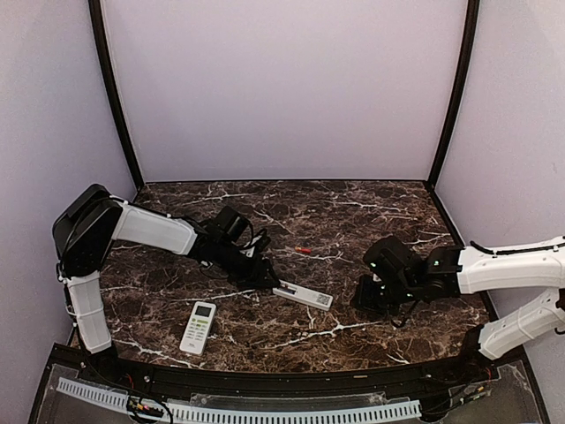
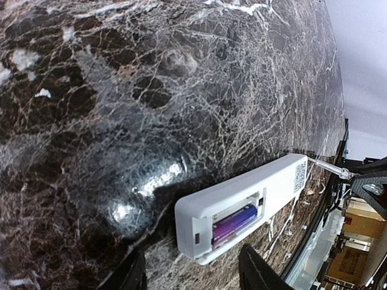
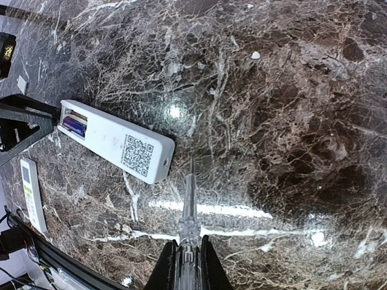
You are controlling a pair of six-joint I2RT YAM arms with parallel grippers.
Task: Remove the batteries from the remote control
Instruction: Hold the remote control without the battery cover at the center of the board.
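- Currently: purple battery (image 2: 234, 221) sits in open bay of face-down remote (image 2: 272, 187) on table (image 1: 371, 208).
- Left gripper (image 2: 190, 266) — jaws apart astride that end; right gripper (image 3: 188, 263) clamped on clear probe (image 3: 188, 205).
- Step, as judged: prying cell out; next, probe tip must reach bay.

Glossy marble-look table (image 2: 151, 90), matt white plastic remote (image 2: 272, 187), clear plastic pick (image 3: 188, 199)

Wide tabletop (image 1: 371, 212) beyond the remote (image 1: 303, 296), one loose red battery (image 1: 303, 250) there
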